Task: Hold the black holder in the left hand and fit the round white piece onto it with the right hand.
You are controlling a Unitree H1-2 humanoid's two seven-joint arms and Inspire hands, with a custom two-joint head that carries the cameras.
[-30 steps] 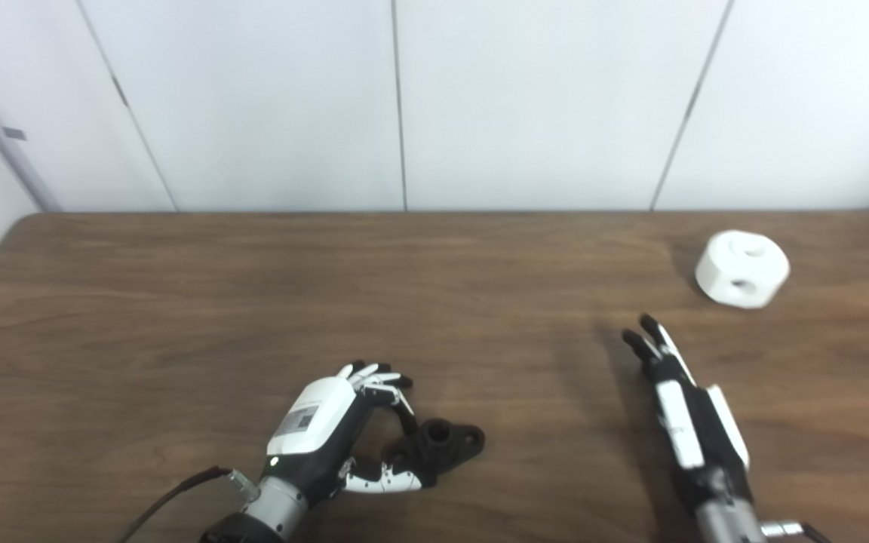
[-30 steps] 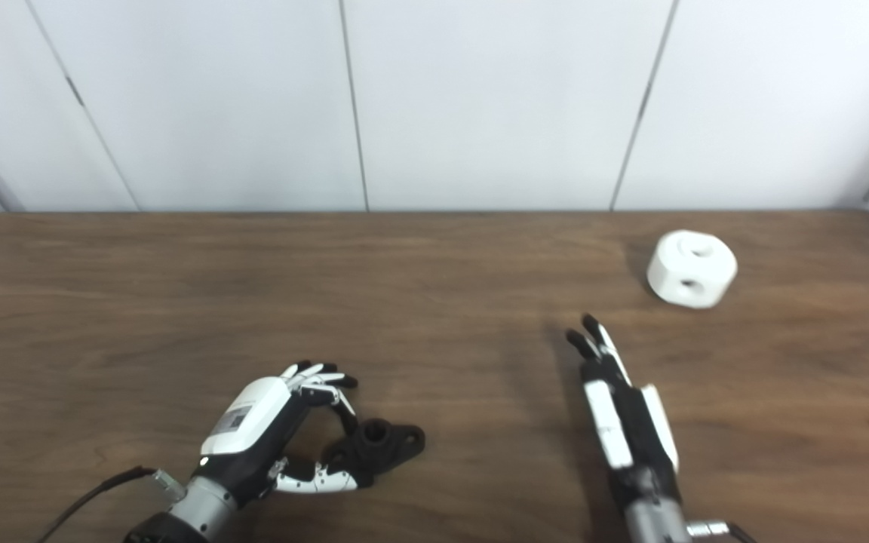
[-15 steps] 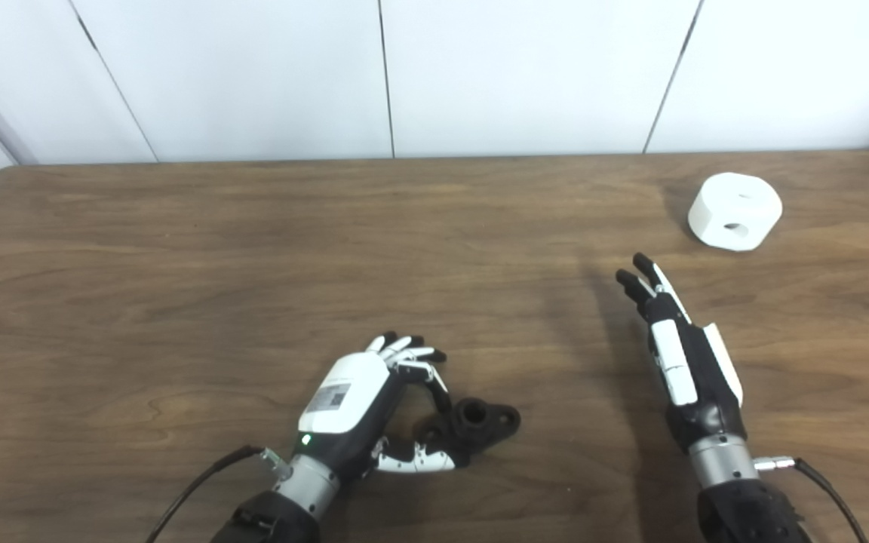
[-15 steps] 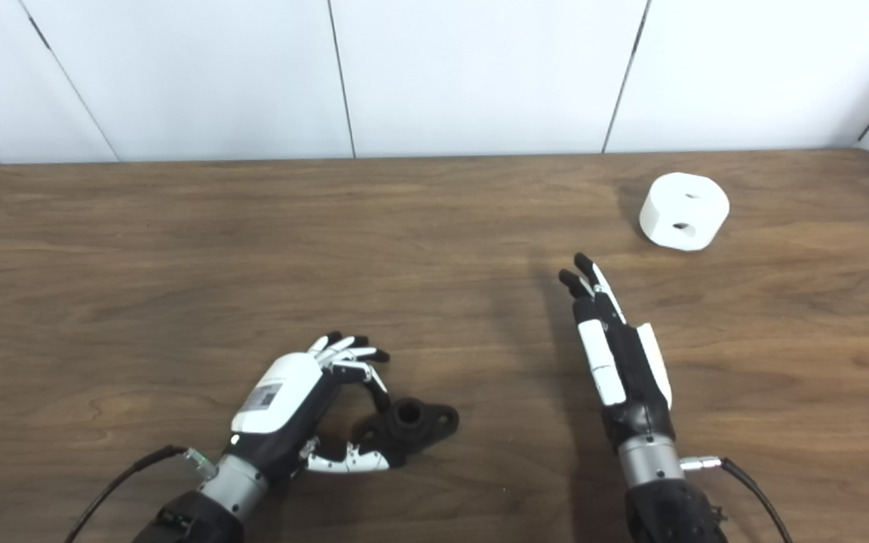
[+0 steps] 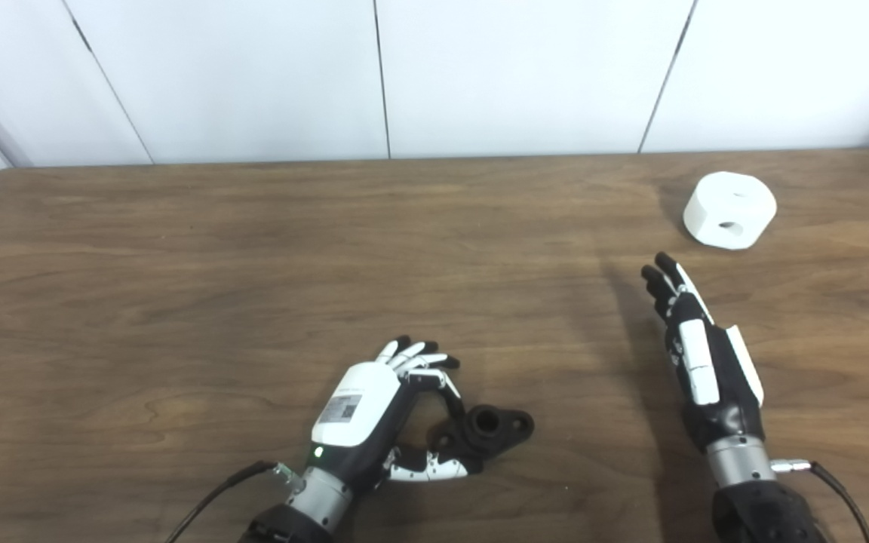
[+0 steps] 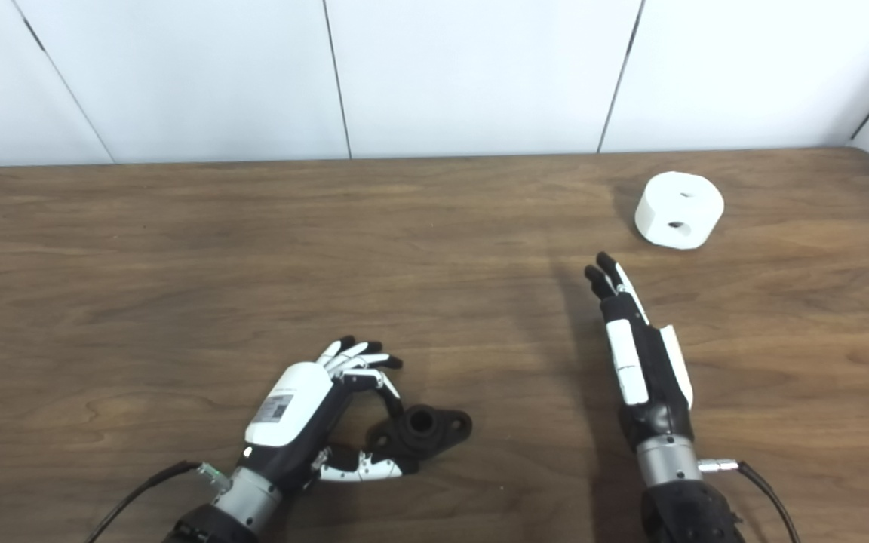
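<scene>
Left hand (image 5: 363,411) curled round the near end of the black holder (image 5: 489,431), thumb and fingers pinching it, held just above the wooden table (image 5: 178,286). Right hand (image 5: 702,354) empty, fingers straight, spread slightly, well short of the round white piece (image 5: 729,210) near the far right corner.

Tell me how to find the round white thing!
Look at the brown table, then at its far right corner. The round white piece sits there alone, beyond the right hand. It is the only white block, with a hole in its side.
</scene>
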